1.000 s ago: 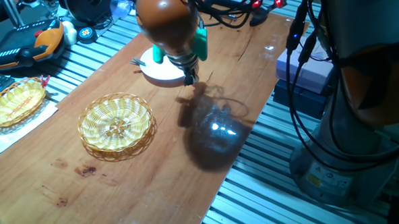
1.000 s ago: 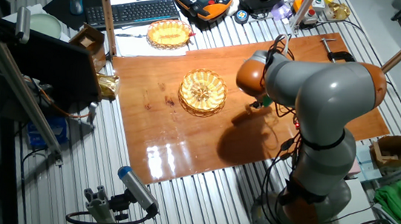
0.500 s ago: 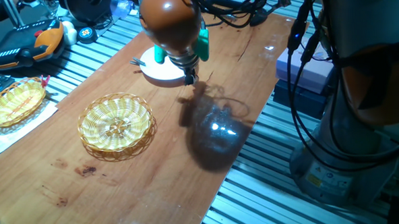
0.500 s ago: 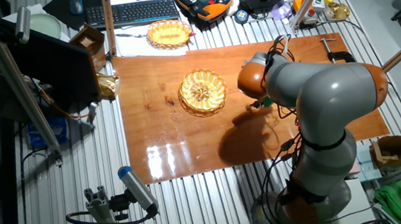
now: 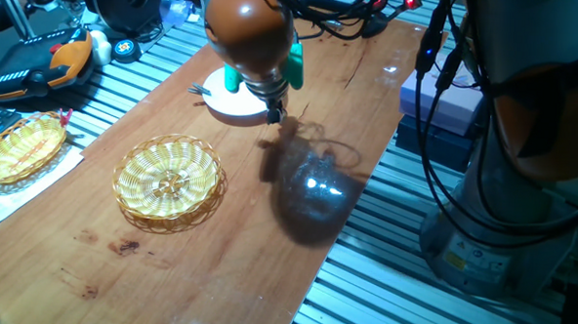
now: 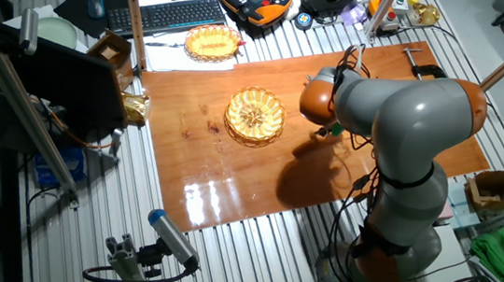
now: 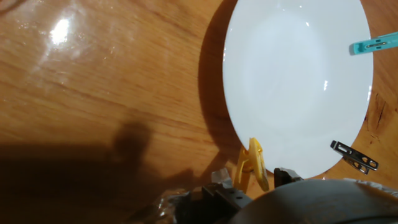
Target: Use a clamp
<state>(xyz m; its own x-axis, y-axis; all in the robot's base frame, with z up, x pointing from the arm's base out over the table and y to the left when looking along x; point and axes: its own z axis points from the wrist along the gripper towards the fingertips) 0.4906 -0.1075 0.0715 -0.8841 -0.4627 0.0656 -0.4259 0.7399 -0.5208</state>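
In the hand view the clamp (image 7: 252, 165), a small yellow peg, stands between my fingertips with its nose on the near rim of the white plate (image 7: 298, 81). Its two handle ends are spread apart. My gripper (image 7: 252, 177) is open around it, and a narrow gap shows on each side between finger and peg. One fixed view has the gripper (image 5: 274, 111) low over the table at the right edge of the plate (image 5: 235, 99), where the clamp is too small to make out. In the other fixed view the arm hides the gripper.
A teal clip (image 7: 373, 45) sits on the plate's far rim. A black clothes peg is clipped to the plate's rim. A round wicker basket (image 5: 168, 181) stands mid-table, an oval basket (image 5: 21, 148) lies off its left edge, and a bar clamp (image 6: 420, 63) is at the far corner.
The arm's orange joint has shifted very slightly to the right; the gripper tip stays at the plate's edge.
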